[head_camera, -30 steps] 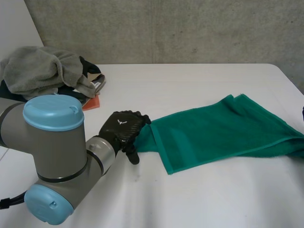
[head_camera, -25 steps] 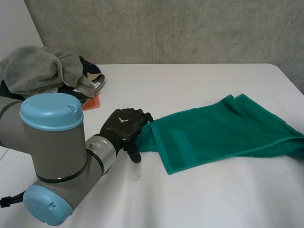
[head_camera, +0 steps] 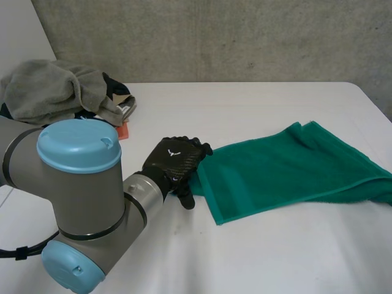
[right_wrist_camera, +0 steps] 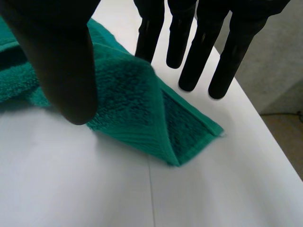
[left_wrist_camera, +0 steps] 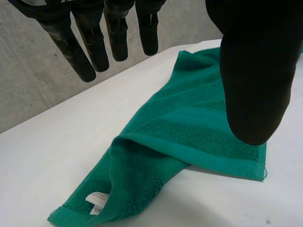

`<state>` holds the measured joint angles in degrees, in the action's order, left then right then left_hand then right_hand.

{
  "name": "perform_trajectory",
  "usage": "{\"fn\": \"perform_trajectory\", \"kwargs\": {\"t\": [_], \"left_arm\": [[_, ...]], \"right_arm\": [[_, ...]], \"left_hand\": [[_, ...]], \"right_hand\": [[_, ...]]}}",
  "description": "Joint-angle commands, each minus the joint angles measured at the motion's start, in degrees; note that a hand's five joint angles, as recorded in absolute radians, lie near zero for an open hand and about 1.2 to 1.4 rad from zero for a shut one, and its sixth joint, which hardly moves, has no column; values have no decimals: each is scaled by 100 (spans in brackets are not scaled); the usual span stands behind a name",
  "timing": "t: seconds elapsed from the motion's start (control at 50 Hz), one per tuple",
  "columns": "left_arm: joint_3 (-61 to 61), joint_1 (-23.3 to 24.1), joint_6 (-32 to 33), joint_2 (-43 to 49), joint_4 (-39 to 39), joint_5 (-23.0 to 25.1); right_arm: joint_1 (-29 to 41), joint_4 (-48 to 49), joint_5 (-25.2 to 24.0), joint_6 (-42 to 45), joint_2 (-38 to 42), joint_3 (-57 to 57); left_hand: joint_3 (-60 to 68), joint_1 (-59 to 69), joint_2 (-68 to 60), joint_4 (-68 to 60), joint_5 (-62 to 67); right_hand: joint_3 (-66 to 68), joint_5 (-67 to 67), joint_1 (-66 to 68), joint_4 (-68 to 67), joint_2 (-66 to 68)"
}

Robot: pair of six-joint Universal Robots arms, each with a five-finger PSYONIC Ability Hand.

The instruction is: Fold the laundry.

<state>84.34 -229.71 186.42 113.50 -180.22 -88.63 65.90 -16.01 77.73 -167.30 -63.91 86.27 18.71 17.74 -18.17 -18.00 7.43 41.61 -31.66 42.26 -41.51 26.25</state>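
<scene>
White table (head_camera: 275, 257), green towel (head_camera: 288, 168), loosely doubled over.

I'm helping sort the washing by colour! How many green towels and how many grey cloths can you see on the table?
Green towel: 1
Grey cloth: 1
Total: 2

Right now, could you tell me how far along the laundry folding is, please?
Done: the green towel looks doubled lengthwise. In hand: the left robot hand and right robot hand are open at its opposite ends, gripping nothing. Left: further folds, plus the grey pile.
</scene>
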Motion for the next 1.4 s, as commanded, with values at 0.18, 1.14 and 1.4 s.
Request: {"fn": "perform_trajectory", "kwargs": {"t": [0.18,1.14,1.4], "left_arm": [[-146,-21,0,75,-22,-31],[-2264,1174,2179,2519,558,-743],[-2625,1227,2214,2774,663,-708]], "right_arm": [[590,-8,-636,215,-490,21],[1584,423,-680,1411,-1457,1234],[1593,528,-680,1463,-1440,1331]], "left_hand": [[-211,-114,157,140,-82],[1169,1266,-1222,-1239,1297],[1925,2022,-1978,-1995,2053]], "right_hand": [[3839,-3834,3774,-3849,5375],[3839,-3834,3774,-3849,5375],[3839,-3834,3774,-3849,5375]]}}
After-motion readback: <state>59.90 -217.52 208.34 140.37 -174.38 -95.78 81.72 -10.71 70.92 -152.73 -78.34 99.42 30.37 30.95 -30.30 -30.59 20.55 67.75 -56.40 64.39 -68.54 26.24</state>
